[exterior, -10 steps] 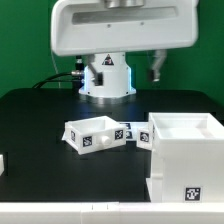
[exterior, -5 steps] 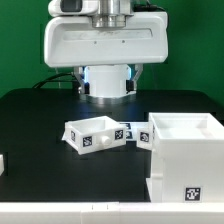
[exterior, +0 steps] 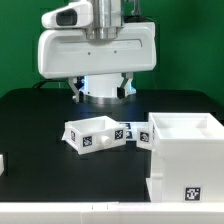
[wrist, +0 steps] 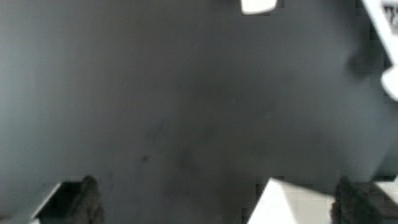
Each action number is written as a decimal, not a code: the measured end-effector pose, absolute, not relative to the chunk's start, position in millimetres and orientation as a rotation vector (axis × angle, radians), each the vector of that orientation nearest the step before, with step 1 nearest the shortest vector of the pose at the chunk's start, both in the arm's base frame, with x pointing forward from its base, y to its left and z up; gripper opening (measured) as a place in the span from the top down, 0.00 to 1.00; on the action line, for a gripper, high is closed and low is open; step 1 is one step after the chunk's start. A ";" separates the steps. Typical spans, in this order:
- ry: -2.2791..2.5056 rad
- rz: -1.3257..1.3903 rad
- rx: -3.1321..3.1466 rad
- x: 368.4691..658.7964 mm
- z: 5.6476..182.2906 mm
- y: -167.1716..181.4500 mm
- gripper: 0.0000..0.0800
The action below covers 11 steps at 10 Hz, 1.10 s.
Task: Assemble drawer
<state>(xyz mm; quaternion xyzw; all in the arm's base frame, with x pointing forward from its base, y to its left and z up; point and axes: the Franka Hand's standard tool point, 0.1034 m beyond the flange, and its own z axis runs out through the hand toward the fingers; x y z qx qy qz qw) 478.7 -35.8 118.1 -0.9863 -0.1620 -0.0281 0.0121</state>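
Observation:
The drawer's large white shell (exterior: 185, 150) stands at the front on the exterior view's right, open side up, with a tag on its front. A small white tray (exterior: 92, 135) with tags lies at the table's middle, and a second small tagged piece (exterior: 136, 136) sits between it and the shell. My gripper (exterior: 101, 89) hangs high above the back of the table, behind these parts, touching none of them. In the wrist view the gripper (wrist: 217, 205) is open and empty over bare dark table, with both fingers (wrist: 71, 200) wide apart.
The arm's white base (exterior: 103, 84) stands at the back. A white piece (exterior: 2, 162) shows at the exterior view's left edge. The wrist view shows a small white bit (wrist: 262, 5) and a white corner (wrist: 294, 200) that I cannot identify.
The arm's hand has come lower and shifted toward the exterior view's left. Its fingers now show beneath it. The drawer parts have not moved.

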 end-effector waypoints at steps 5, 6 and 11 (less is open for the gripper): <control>-0.535 -0.107 -3.096 435.0 62.9 -66.0 0.19; -0.521 -0.097 -3.096 432.8 59.7 -66.9 0.19; -0.645 -0.097 -3.100 425.1 39.9 -85.9 0.19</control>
